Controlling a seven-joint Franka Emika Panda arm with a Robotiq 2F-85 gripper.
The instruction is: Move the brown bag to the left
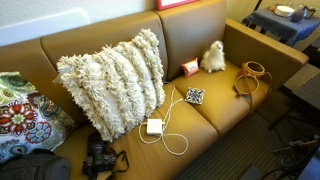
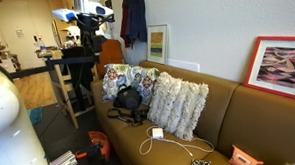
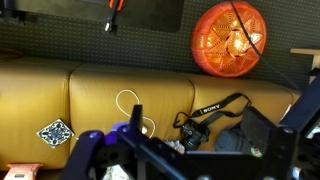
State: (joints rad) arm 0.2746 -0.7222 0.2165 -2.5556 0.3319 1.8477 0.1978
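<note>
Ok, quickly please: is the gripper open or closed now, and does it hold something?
Gripper: open, holding nothing.

Tan sofa (image 1: 225,108), seen in both exterior views. On the seat cushions: shaggy cream pillow (image 1: 112,80) propped against the backrest, patterned pillow (image 1: 22,120) just beside it at one end. Black camera (image 1: 98,158) with strap sits back on the seat, below the shaggy pillow. White charger (image 1: 154,126) with a looping cable is mid-seat, patterned square (image 1: 195,96) near it. Orange-red box (image 1: 189,68) and white plush (image 1: 212,57) sit against the backrest, close together. Brown bag (image 1: 252,78) lies at the far end by the armrest, apart from the plush.
</note>
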